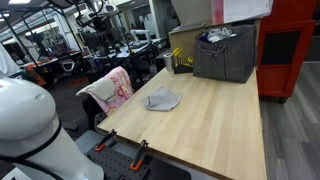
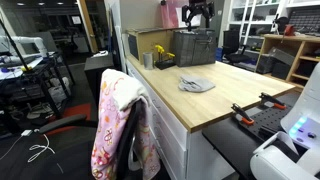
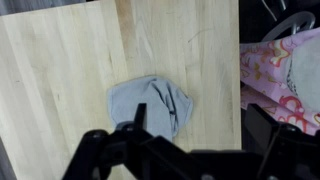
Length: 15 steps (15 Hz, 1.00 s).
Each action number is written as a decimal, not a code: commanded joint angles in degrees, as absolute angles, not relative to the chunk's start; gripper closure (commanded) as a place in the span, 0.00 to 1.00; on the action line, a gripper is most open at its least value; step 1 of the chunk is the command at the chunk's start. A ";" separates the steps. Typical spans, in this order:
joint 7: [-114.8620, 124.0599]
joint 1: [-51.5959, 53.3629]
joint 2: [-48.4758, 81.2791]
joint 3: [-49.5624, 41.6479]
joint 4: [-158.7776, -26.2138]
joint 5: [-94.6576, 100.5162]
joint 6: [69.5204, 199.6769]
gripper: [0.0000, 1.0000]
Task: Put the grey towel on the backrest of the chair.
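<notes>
The grey towel (image 1: 161,98) lies crumpled on the wooden table (image 1: 210,120), near the edge by the chair; it shows in both exterior views (image 2: 196,85). The chair (image 1: 108,92) stands beside the table with a pink patterned cloth draped over its backrest (image 2: 118,125). In the wrist view my gripper (image 3: 200,118) is open and empty, high above the table. The towel (image 3: 150,104) lies below, by one fingertip, and the pink-covered chair (image 3: 275,70) is at the right edge. In an exterior view the gripper (image 2: 199,14) hangs well above the table.
A dark grey fabric bin (image 1: 225,52) stands at the table's far end, with a small yellow object (image 1: 180,58) beside it. Orange-handled clamps (image 1: 138,155) grip the table's near edge. A red cabinet (image 1: 290,45) stands behind. Desks and office chairs fill the background.
</notes>
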State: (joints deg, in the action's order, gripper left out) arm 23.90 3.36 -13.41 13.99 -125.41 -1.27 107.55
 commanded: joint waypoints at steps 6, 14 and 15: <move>24.12 4.52 -13.32 12.93 -125.31 -1.00 107.44 0.00; 22.69 3.63 -4.70 9.73 -123.76 4.53 116.49 0.00; 22.51 3.79 -3.24 9.34 -123.82 4.27 117.60 0.00</move>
